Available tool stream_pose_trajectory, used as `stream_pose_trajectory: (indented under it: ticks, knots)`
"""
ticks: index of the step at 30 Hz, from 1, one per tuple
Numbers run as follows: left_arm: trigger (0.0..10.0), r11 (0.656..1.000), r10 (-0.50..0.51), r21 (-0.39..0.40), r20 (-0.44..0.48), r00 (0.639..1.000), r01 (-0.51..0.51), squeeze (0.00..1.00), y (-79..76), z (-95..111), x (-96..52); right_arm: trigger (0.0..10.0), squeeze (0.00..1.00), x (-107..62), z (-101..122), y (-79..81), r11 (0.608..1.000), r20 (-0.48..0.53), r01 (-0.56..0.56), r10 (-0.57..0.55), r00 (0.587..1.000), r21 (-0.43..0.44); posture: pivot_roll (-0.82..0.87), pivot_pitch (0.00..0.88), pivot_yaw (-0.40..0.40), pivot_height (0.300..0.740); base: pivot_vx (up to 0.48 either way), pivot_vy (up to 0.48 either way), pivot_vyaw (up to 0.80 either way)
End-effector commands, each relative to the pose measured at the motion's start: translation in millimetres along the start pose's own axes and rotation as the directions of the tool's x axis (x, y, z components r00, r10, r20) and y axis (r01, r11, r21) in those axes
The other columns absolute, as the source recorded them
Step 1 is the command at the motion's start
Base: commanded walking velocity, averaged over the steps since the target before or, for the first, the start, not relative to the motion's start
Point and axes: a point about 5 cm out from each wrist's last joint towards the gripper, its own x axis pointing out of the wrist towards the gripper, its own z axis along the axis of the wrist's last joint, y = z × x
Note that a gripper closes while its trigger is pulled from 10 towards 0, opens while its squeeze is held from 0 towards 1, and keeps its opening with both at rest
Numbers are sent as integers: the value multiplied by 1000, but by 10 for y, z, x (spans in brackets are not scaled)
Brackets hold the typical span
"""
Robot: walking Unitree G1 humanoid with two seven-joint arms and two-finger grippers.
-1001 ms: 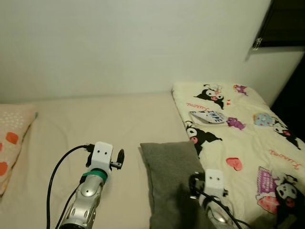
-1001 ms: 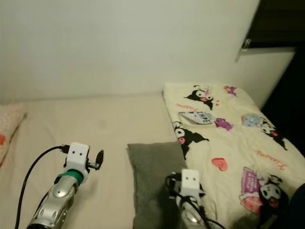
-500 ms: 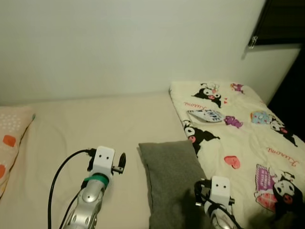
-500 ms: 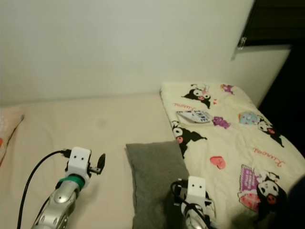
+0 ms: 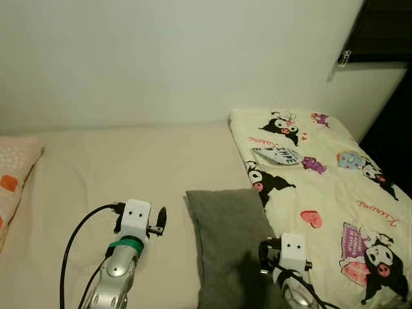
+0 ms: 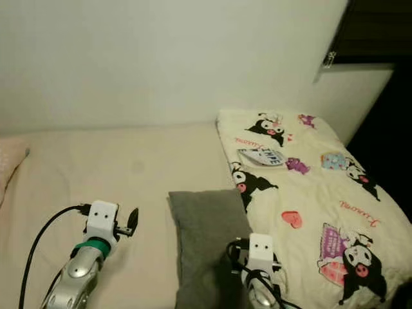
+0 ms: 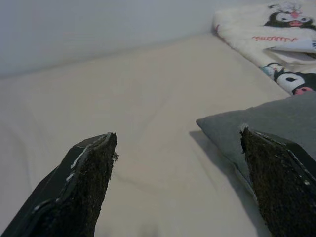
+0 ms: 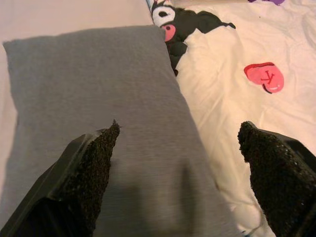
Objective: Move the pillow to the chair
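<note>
A grey pillow (image 5: 228,241) lies on the bed (image 5: 129,167), lower centre of the frame; it looks soft, light and floppy; pinching a long edge seems best; the right claw (image 8: 180,168), fingers apart, hovers above it; the left claw (image 7: 177,177), also apart, beside it.

Pink script on the cartoon blanket (image 5: 322,187) reads "Kuromi".

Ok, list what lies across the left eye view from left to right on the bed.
Orange-spotted pillow → left gripper → grey pillow → right gripper's wrist, over the grey pillow's right edge → cartoon-print blanket.
</note>
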Motion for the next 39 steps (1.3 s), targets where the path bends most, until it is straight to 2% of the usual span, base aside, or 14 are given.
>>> stream_pose_trajectory:
  ticks: [1,14,21,24,31,39]
  knots:
    - [10000,1000,6,-28,-13,1000,-6,0,-12,0,1,10000,0,-16,-40,-64,1000,-17,17,-17,1000,-2,-47,42,34,740,0,0,0]
    - [10000,999,17,-31,-18,1000,-18,0,18,2,19,10000,0,4,-22,-88,1000,-27,13,-13,1000,11,-50,35,33,740,0,0,0]
    - [10000,1000,10,-3,-34,999,-10,0,16,-52,-17,10000,0,5,-33,-66,1000,-33,4,-4,999,3,-37,25,17,740,0,0,0]
    - [10000,1000,12,5,-44,999,-12,0,30,-76,-32,10000,0,2,-41,-46,1000,-38,1,0,999,32,-37,25,17,740,0,0,0]
    - [10000,1000,23,3,-47,999,-23,0,58,-91,-30,10000,0,22,-7,7,999,-32,-8,10,999,52,-42,11,12,712,0,0,0]
    - [10000,1000,19,-3,-36,999,-19,0,17,-49,18,10000,0,47,48,-14,998,-16,-9,10,1000,59,-46,10,12,679,0,0,0]
